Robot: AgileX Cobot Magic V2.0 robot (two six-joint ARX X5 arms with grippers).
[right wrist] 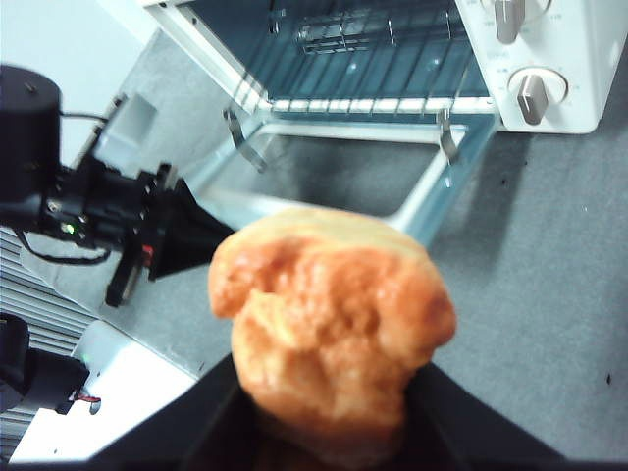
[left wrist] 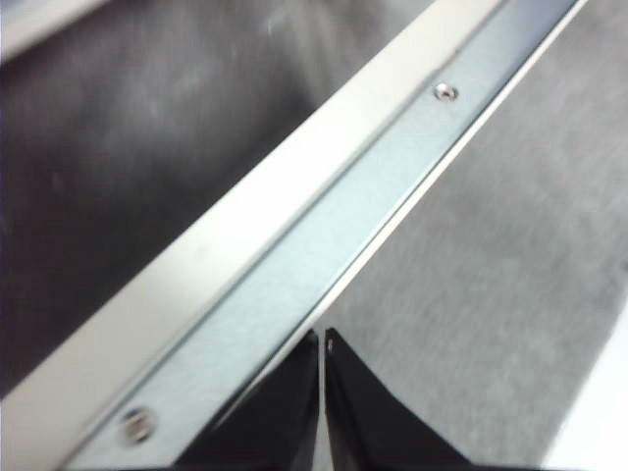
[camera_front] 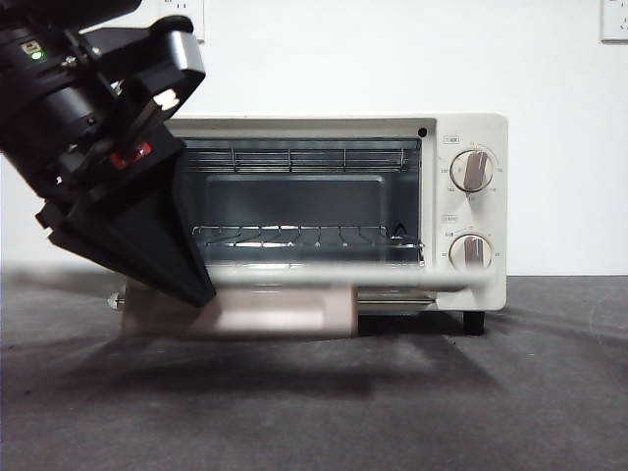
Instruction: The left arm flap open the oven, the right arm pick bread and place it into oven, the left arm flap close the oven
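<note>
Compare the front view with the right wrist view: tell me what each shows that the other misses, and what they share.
Only the front view shows the outlets on the wall behind the oven.

Only the right wrist view shows the bread, held by the right gripper.

Both show the oven open, its door folded down, the bare wire rack, two knobs and the left gripper at the door's edge.

A dark grey table (camera_front: 510,392) lies below a white wall (camera_front: 343,49) with a socket (camera_front: 614,20).
</note>
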